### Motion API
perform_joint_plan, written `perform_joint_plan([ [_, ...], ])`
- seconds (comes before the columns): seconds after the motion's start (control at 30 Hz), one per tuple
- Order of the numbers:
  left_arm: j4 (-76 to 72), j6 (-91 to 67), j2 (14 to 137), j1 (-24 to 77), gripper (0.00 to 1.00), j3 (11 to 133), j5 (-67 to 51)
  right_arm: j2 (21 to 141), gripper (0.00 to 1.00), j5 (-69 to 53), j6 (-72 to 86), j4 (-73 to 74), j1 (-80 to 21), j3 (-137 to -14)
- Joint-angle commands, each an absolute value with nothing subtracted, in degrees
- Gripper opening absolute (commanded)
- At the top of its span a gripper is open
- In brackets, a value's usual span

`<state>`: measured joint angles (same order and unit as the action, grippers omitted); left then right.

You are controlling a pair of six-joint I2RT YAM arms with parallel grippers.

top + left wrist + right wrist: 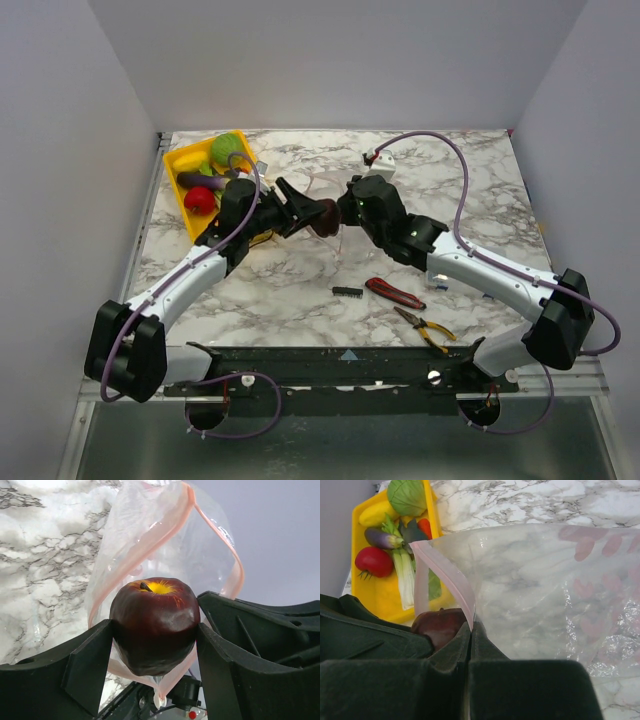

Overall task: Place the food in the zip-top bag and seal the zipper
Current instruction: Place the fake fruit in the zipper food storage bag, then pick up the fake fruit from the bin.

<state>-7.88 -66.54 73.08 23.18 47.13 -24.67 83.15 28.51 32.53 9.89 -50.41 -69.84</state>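
The left gripper [155, 647] releases a dark red toy apple [152, 622] at the open mouth of the crinkly clear zip-top bag [535, 590], just beside the yellow plastic tray [377, 600]. The right gripper [470, 640] pinches the bag's pinkish zipper strip [447, 572]. Other toy vegetables [374, 561] lie in the tray.
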Motion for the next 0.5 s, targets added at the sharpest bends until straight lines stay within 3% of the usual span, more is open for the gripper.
perform_joint_plan([
  [0.0, -3.7, -64.9, 71.2, 23.9, 0.76, 49.0, -20.8, 83.2, 0.00, 28.0, 31.8, 8.5, -50.5, -69.8],
  [0.2, 3.2, -57.0, 67.0, 23.9, 0.89, 49.8, -19.6, 83.6, 0.00, 28.4, 31.8, 8.5, -50.6, -69.7],
  [0.47, 13.2, -41.9, 59.4, 21.5, 0.91, 50.9, -19.4, 84.2, 0.00, 29.2, 31.3, 8.7, -50.5, -70.0],
])
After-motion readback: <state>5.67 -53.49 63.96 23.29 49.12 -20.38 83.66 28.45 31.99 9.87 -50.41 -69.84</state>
